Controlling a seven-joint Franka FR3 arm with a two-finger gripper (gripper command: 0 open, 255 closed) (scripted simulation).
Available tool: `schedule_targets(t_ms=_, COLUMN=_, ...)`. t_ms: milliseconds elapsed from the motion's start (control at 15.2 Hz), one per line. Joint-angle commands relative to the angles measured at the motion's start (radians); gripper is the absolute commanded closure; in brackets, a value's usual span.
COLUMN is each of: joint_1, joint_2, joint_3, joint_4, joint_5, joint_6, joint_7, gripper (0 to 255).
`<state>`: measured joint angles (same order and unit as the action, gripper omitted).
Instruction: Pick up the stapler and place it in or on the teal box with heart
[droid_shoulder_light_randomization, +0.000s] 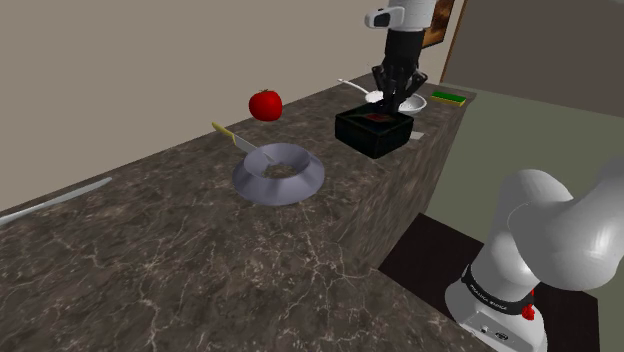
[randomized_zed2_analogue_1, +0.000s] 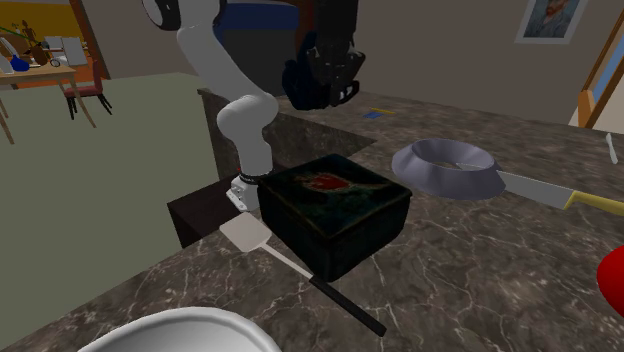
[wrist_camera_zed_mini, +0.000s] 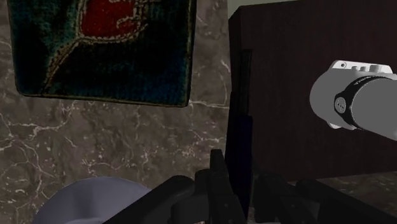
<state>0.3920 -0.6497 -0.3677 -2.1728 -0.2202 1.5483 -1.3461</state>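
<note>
Stapler (wrist_camera_zed_mini: 239, 146) above dark veined stone countertop (droid_shoulder_light_randomization: 180, 260), taupe wall (droid_shoulder_light_randomization: 120, 50) behind.

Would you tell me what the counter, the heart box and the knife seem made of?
Counter: polished dark stone, likely marble, by its pale veins. Heart box: dark teal with a faint sheen, perhaps lacquered; its material is unclear. Knife: grey metal-looking blade, yellow handle, possibly plastic.
</note>
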Motion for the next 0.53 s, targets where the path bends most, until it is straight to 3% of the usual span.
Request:
schedule_targets(t_ms=0, joint_1=-0.001, joint_2=0.046, joint_3=-0.047, joint_4=0.039, joint_5=-0.012, joint_6=0.015, joint_7=-0.049, gripper=255)
schedule_targets(t_ms=462, joint_1=0.016, joint_2=0.265, joint_3=-0.219, joint_4=0.229, joint_5=0.007, joint_6=0.062, joint_7=-0.226, gripper=255)
